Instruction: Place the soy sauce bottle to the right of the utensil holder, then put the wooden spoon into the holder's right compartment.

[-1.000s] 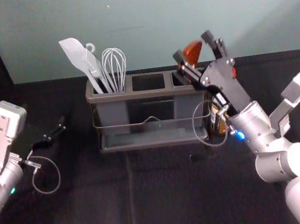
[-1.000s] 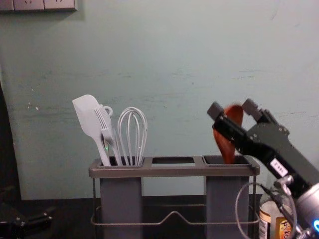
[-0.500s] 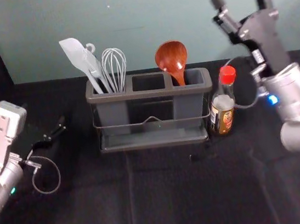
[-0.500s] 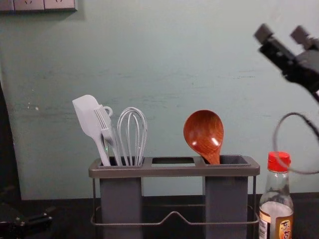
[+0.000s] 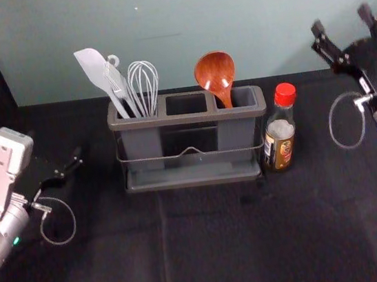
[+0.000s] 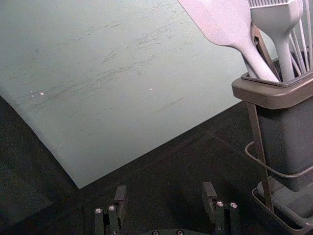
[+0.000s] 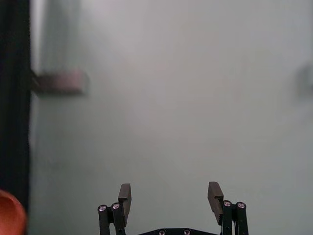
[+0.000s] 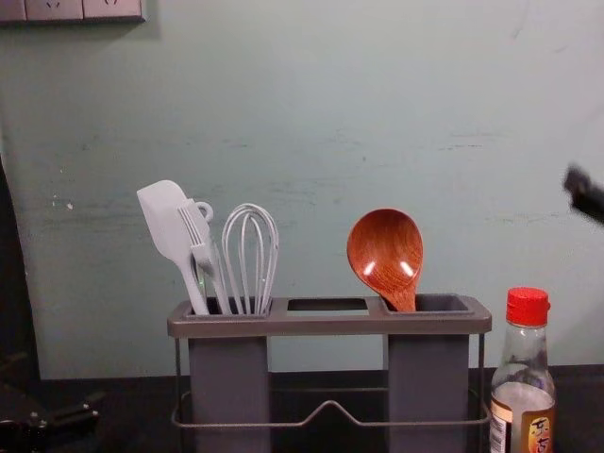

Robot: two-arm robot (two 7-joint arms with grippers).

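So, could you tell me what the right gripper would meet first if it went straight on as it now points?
Probably the wall: it lies straight ahead of the open right gripper, with the wooden spoon off to one side. How far away the wall is, I cannot tell.

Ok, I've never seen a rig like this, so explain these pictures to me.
This is a robot with two arms, each ending in a two-fingered hand. The head camera looks down at the work, the chest camera looks across from lower down, and each wrist has its own camera.

On the dark surface stands a utensil holder, with white utensils in its left compartment and a wooden spoon in its right one. A soy sauce bottle stands to its right.

The left hand is left of the holder; the right hand is raised, off to the bottle's right. Both are open and hold nothing.
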